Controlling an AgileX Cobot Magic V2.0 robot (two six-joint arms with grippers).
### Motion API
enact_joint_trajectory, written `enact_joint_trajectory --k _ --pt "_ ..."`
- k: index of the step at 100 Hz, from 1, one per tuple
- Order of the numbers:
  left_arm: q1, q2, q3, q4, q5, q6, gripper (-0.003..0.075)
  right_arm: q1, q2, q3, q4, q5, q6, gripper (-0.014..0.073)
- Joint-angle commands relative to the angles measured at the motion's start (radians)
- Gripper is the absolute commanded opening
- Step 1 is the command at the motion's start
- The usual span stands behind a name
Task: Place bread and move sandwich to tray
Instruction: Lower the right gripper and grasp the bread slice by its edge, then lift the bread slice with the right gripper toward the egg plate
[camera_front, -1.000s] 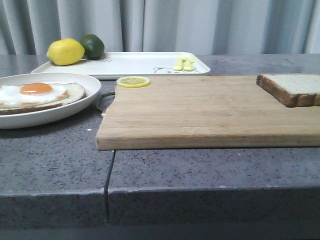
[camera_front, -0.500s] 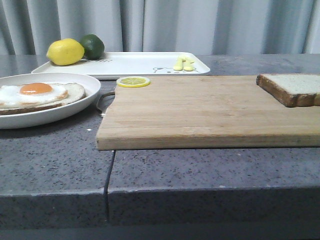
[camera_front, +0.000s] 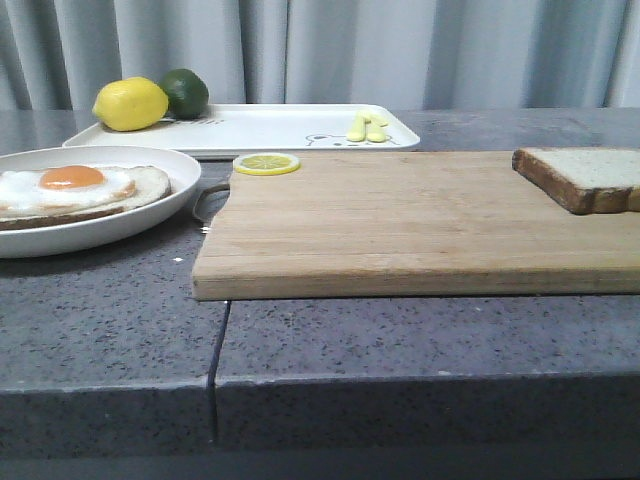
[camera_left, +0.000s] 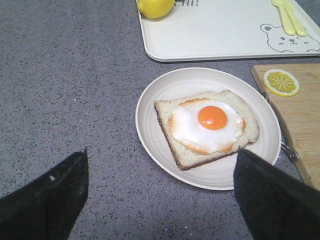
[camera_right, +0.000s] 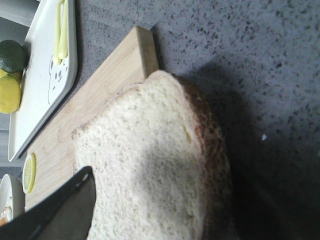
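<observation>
The left hand (camera_left: 160, 200) has matte black, wedge-shaped fingers (camera_left: 47, 202).

**What else sits on the counter**

We see a wooden cutting board (camera_front: 420, 220) lying flat on the grey speckled counter (camera_front: 400, 340), with a lemon slice (camera_front: 266, 163) at its far left corner. Farther back we find a whole lemon (camera_front: 130, 104) touching a dark green lime (camera_front: 186, 92), and a pair of pale yellow utensils (camera_front: 367, 126). Grey curtains (camera_front: 350, 50) hang behind.
</observation>
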Motion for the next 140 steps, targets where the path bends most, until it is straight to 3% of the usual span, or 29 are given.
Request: enact_joint_trajectory --k 1,32,53,85,119,140 --pt "-0.008 0.008 -0.034 -0.017 -0.058 0.000 0.0557 0.002 -0.015 -0.015 -0.009 0.026 -0.008 0.0482" --pt "-0.008 0.008 -0.034 -0.017 -0.058 0.000 0.0557 0.002 -0.015 -0.015 -0.010 0.004 -0.008 0.0143" --pt "-0.008 0.008 -0.034 -0.017 -0.058 0.000 0.0557 0.002 -0.018 -0.017 -0.008 0.013 -0.008 0.0014" --pt "-0.008 0.008 -0.034 -0.017 -0.058 0.000 0.0557 0.002 -0.169 -0.018 0.073 0.117 0.028 0.0001" --pt "-0.008 0.008 -0.034 -0.017 -0.058 0.000 0.0557 0.002 -0.420 -0.020 0.112 0.160 0.160 0.0001" --pt "-0.008 0.008 -0.034 -0.017 -0.058 0.000 0.0557 0.085 -0.491 -0.022 0.153 0.135 0.221 0.0001"
